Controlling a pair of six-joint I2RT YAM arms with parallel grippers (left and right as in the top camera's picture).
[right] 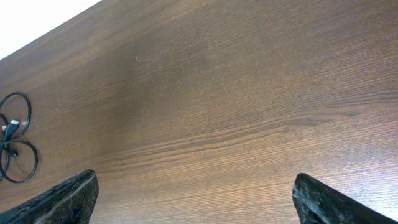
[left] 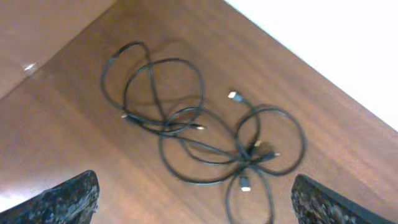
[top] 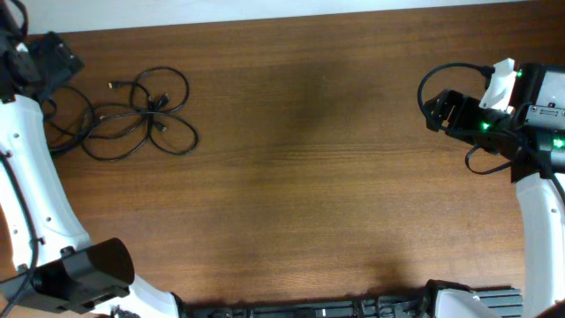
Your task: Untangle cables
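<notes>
The cables (top: pixel 141 115) are thin black cords with small metal plug ends, lying in tangled loops on the brown wooden table at the far left. The left wrist view shows the tangle (left: pixel 205 137) spread out ahead of my fingers. My left gripper (top: pixel 48 57) is above the left part of the tangle; its fingers (left: pixel 196 202) are wide apart and empty. My right gripper (top: pixel 439 108) is at the far right, far from the cables; its fingers (right: pixel 196 199) are wide apart and empty. The right wrist view catches the edge of the cables (right: pixel 12 137) at the far left.
The table's far edge (top: pixel 291 16) runs just behind the cables, with a white surface beyond it. My left arm's white link (top: pixel 35 177) runs along the left side. A black base (top: pixel 353 309) lies along the front edge.
</notes>
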